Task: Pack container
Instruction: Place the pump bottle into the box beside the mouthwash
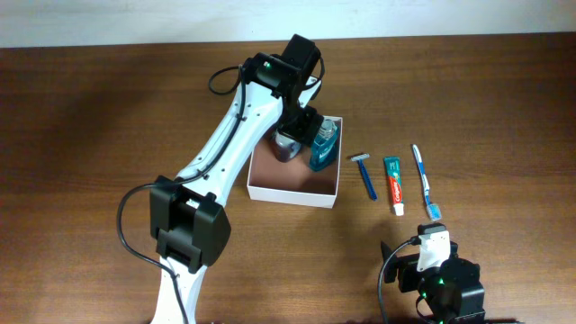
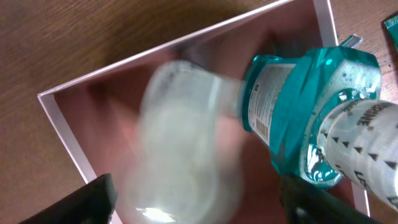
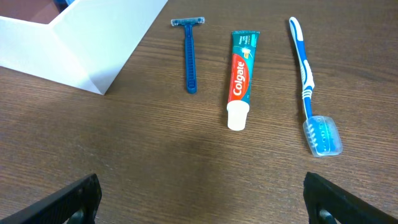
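Observation:
The container (image 1: 292,193), a square white box with a pinkish-brown inside, stands mid-table; it also shows in the left wrist view (image 2: 62,124) and the right wrist view (image 3: 81,50). A teal mouthwash bottle (image 1: 322,148) (image 2: 298,118) stands in its right part. My left gripper (image 1: 301,126) (image 2: 199,208) hangs over the box, fingers wide apart. A blurred whitish object (image 2: 186,143) (image 1: 288,146) sits between them, apart from both fingers. My right gripper (image 1: 430,236) (image 3: 202,199) is open and empty above the table's front.
Right of the container lie a blue razor (image 1: 364,174) (image 3: 189,56), a Colgate toothpaste tube (image 1: 393,183) (image 3: 239,78) and a blue toothbrush (image 1: 423,180) (image 3: 306,74), side by side on the wooden table. The left arm reaches across from the front left.

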Controlling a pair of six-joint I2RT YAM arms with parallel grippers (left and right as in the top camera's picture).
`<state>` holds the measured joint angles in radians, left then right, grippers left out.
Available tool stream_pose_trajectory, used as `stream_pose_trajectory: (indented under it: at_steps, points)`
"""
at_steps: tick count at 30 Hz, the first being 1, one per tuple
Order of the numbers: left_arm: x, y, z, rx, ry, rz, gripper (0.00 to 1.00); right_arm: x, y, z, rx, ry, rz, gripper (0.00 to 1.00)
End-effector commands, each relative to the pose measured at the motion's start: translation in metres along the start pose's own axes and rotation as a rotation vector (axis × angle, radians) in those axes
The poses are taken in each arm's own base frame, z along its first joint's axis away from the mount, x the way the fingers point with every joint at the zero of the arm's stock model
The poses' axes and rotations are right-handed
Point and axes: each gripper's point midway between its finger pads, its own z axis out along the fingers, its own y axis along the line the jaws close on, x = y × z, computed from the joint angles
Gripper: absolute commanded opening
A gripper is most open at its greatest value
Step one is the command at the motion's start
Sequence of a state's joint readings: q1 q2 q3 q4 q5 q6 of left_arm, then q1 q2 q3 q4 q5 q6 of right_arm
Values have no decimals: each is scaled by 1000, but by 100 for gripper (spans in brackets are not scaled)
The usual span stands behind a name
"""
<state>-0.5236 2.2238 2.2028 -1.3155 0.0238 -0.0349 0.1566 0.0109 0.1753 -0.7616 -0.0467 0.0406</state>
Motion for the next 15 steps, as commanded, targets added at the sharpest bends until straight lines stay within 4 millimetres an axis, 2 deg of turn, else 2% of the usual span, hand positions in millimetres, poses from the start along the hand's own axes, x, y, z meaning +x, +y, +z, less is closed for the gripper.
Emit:
stream_pose_trajectory:
  at_steps: [1, 4, 5, 7, 8, 10, 11, 13, 14, 15]
  points:
    - [6, 1, -15, 11, 18, -3, 96, 2, -1, 1, 4, 2, -3, 99]
    - [13, 11, -46, 5, 33, -26, 96, 2, -1, 1, 4, 2, -3, 99]
    - [17, 18, -65, 2, 31, -41, 96, 2, -1, 1, 4, 2, -3, 99]
    - [24, 25, -89, -2, 29, -59, 96, 2, -1, 1, 4, 2, -3, 99]
    - [21, 28, -98, -1, 2, -66, 94, 2, -1, 1, 4, 2, -3, 99]
    - [25, 36, -135, 7, -80, -91, 95, 2, -1, 1, 4, 2, -3, 99]
    - [29, 39, -144, 5, -97, -98, 95, 2, -1, 1, 4, 2, -3, 99]
    - [49, 48, -175, -16, -137, -121, 96, 2, -1, 1, 4, 2, -3, 99]
    - [57, 52, -180, -29, -137, -129, 96, 2, -1, 1, 4, 2, -3, 99]
    - [73, 60, -189, -64, -135, -143, 96, 2, -1, 1, 4, 2, -3, 99]
